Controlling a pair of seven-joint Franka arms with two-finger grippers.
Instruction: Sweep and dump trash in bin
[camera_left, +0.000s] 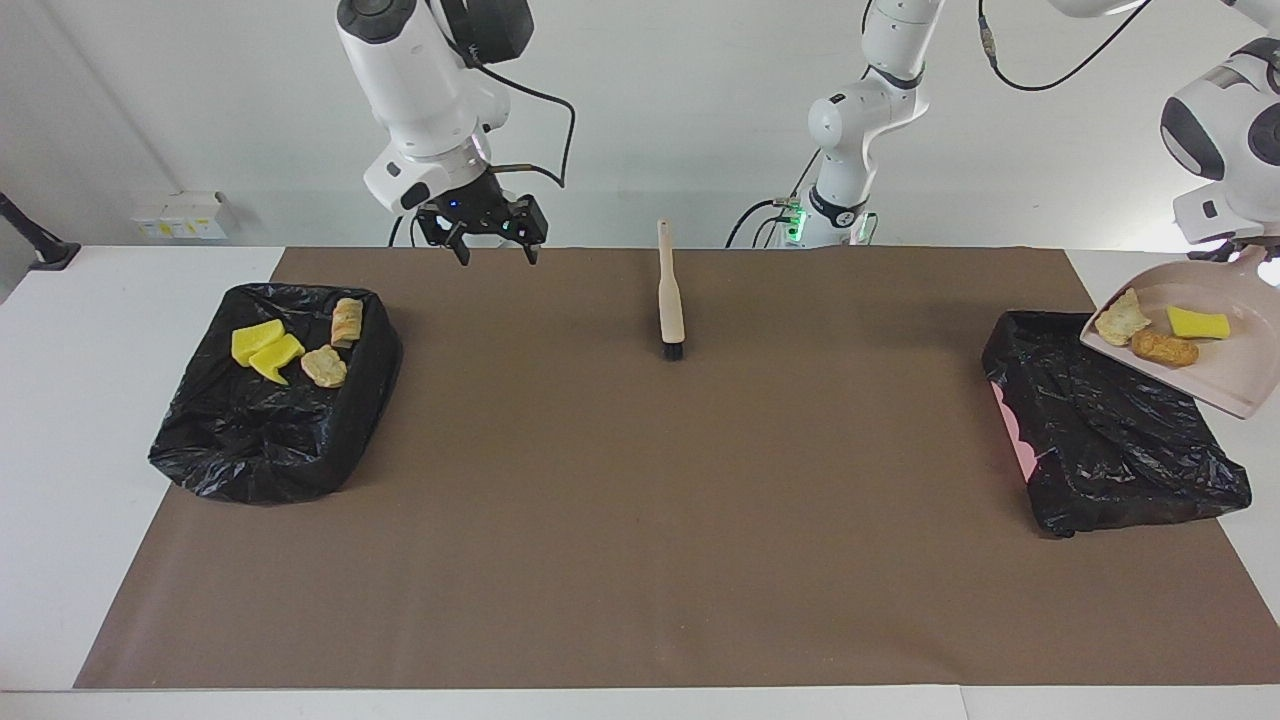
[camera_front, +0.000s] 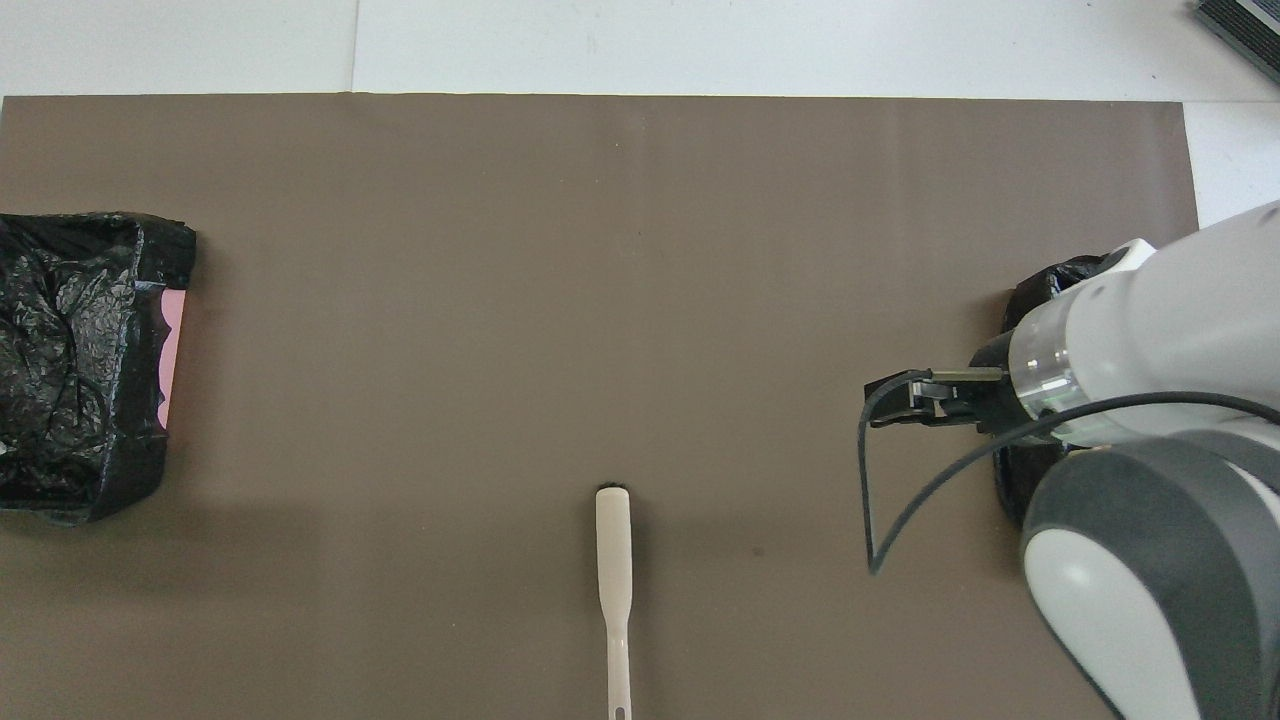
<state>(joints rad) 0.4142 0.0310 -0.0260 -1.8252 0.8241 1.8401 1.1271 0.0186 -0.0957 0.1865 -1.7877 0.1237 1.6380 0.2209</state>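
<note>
A pink dustpan (camera_left: 1225, 375) hangs tilted over the black-bagged bin (camera_left: 1110, 440) at the left arm's end, with my left gripper (camera_left: 1240, 255) shut on its upper end at the frame's edge. On it lie three pieces of trash: a tan chunk (camera_left: 1122, 318), a brown lump (camera_left: 1160, 347) and a yellow sponge piece (camera_left: 1198, 322). A wooden brush (camera_left: 670, 295) (camera_front: 613, 560) lies on the mat near the robots' edge. My right gripper (camera_left: 495, 250) (camera_front: 905, 400) hangs open and empty over the mat, between the brush and the other bin (camera_left: 270, 410).
The bin at the right arm's end holds two yellow sponge pieces (camera_left: 265, 350) and two tan chunks (camera_left: 324, 366). A brown mat (camera_left: 640, 520) covers the table. In the overhead view the right arm hides most of that bin; the bin at the left arm's end (camera_front: 80, 360) shows.
</note>
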